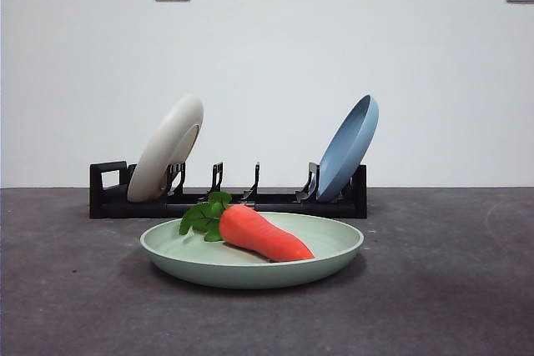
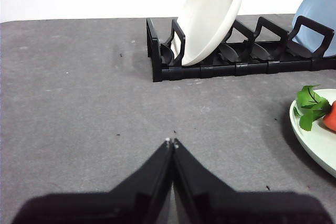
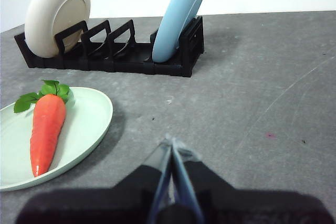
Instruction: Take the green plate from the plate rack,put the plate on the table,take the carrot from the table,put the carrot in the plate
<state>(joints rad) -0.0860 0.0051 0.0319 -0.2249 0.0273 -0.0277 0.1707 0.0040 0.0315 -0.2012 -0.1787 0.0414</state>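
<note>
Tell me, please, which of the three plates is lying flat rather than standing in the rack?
The green plate, flat on the table; the cream plate and blue plate stand tilted in the rack.

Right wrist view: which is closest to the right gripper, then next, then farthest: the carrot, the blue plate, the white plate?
From the right gripper, shut above bare table:
1. The carrot, lying in the green plate in front of the rack.
2. The blue plate, standing in the plate rack at its nearer end.
3. The white plate, at the rack's far end.
</note>
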